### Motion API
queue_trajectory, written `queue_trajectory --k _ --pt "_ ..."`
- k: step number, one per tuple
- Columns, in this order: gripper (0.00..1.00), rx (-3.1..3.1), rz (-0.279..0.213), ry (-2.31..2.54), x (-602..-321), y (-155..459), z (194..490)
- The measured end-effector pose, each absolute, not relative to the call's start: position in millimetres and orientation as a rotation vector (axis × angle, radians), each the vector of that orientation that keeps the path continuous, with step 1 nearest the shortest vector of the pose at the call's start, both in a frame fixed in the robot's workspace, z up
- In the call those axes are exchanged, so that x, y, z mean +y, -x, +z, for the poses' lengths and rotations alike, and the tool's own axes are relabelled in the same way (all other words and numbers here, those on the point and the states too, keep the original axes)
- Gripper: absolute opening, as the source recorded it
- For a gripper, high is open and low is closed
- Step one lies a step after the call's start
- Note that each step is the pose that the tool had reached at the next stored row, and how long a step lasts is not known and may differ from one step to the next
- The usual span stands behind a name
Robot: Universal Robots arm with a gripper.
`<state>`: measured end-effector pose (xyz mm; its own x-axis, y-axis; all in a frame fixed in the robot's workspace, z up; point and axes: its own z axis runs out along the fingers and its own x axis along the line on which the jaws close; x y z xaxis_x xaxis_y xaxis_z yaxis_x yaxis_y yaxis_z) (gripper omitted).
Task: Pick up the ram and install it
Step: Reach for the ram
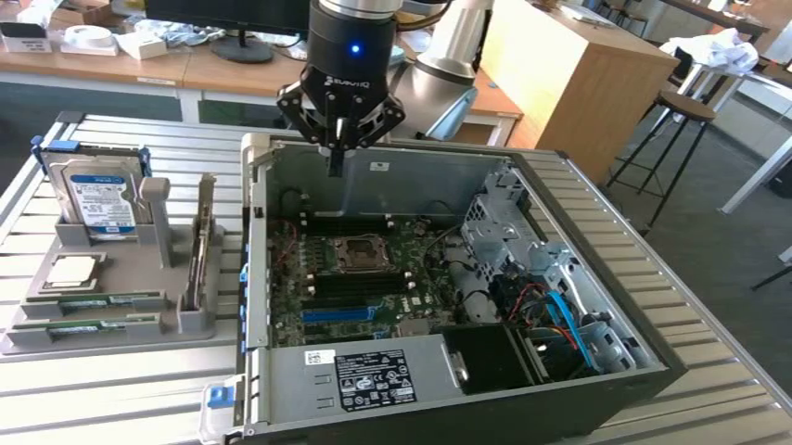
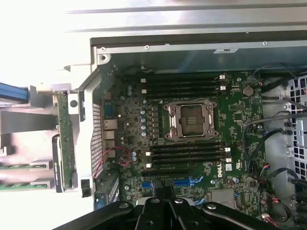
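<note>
Two ram sticks, long and green, lie flat in a grey holder (image 1: 185,320) at the exterior view's left: one (image 1: 106,299) behind the other (image 1: 89,324). In the wrist view their ends (image 2: 17,166) (image 2: 17,186) show beside the case. My gripper (image 1: 336,165) hangs shut and holds nothing, above the inside of the open computer case (image 1: 619,371), well apart from the ram. Its black fingers (image 2: 163,196) are pressed together over the motherboard (image 2: 240,115). Empty black memory slots (image 2: 184,153) (image 2: 182,86) run on both sides of the open processor socket (image 2: 190,120).
The holder also carries an upright blue-labelled hard drive (image 1: 99,199), a square silver processor chip (image 1: 72,272) and a card standing on edge (image 1: 198,250). Cables and a drive cage (image 1: 520,232) fill the case's right side. A power supply (image 1: 371,375) sits at its front. Desks and a stool (image 1: 681,130) stand behind.
</note>
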<state>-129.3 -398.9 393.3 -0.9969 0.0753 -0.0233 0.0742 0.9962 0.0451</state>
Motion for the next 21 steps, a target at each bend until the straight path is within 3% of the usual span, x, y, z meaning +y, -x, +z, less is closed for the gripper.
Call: queue_trajectory --k 21 --pt "0.10 3.114 0.069 -0.117 -399 163 393"
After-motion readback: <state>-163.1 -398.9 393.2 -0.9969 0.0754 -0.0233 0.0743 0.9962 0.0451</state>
